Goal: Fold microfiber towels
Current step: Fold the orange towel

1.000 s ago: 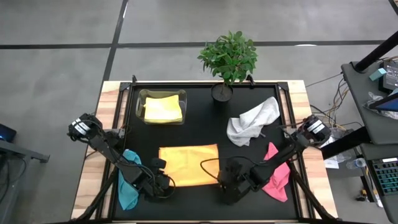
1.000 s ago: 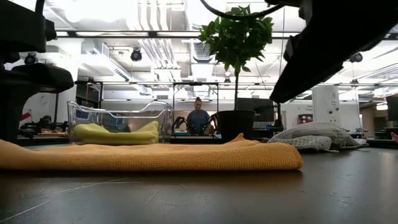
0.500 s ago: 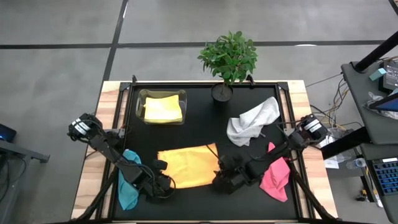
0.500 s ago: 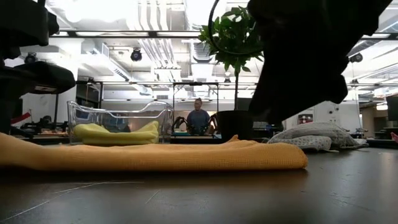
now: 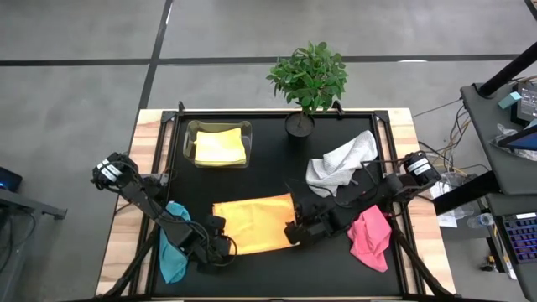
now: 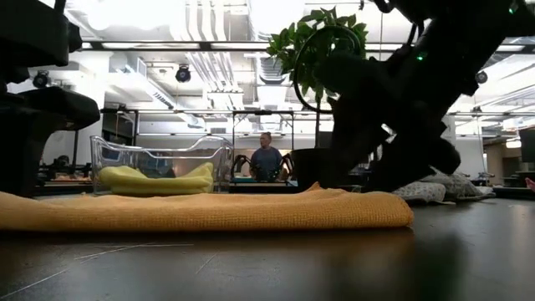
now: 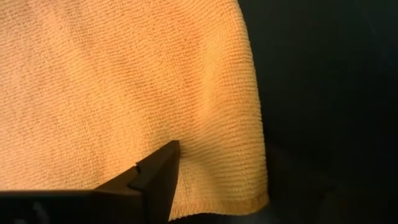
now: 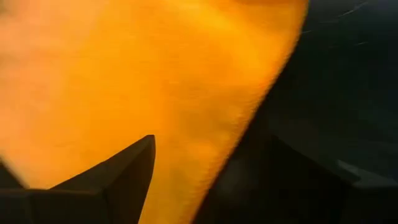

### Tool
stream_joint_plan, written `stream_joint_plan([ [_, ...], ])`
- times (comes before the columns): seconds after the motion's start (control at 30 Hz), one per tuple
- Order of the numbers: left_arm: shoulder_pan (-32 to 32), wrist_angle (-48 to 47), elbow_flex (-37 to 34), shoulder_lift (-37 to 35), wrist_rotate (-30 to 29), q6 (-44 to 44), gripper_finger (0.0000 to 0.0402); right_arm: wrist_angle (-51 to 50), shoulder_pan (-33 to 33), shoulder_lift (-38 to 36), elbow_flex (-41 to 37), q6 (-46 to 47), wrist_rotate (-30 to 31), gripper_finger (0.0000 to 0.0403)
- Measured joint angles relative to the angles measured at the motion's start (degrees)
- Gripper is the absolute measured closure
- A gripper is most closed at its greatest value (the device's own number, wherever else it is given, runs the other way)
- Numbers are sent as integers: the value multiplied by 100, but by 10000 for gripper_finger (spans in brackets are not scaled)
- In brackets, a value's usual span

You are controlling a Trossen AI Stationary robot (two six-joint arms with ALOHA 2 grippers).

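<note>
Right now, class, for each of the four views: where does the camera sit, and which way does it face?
High view: overhead, straight down; both arms, orange towel, table.
Low view: table height, looking level across; dark arm at the towel's end.
Left wrist view: on the left arm, close over the towel; one dark finger.
Right wrist view: on the right arm, same towel; two fingers.
All four share the orange towel.

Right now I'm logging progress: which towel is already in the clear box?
The yellow towel: it lies folded inside the box. The orange, teal, pink and white ones lie on the table.
</note>
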Motion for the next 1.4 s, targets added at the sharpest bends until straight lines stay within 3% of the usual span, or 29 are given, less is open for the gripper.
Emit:
stream_joint_plan([
  [0.33, 15, 59, -15, -2, -2, -30, 189, 2002, -165, 463, -343, -465, -14, 105],
  [0.5, 15, 47, -9, -2, -3, -159, 189, 2548, -234, 573, -351, -827, -221, 134],
  [0.63, 15, 35, 106, -4, -4, -155, 189, 2536, -240, 566, -356, -953, -278, 206],
  [0.8, 15, -58, 298, -132, -4, -153, 189, 2472, -234, 500, -362, -1357, -366, 342],
  [0.87, 15, -311, 409, -224, -6, -157, 189, 2231, -229, 354, -362, -1532, -367, 380],
  [1.1, 15, -686, 359, -557, -319, -296, 189, -255, -246, -640, -255, -1294, -321, 393],
  [1.2, 68, -323, 168, -522, -862, -188, 189, -1222, -245, -1027, -97, -1105, -301, 394],
  [1.4, 483, 1255, -506, -310, -967, 155, 190, -1936, -303, -1296, 283, -932, -258, 394],
])
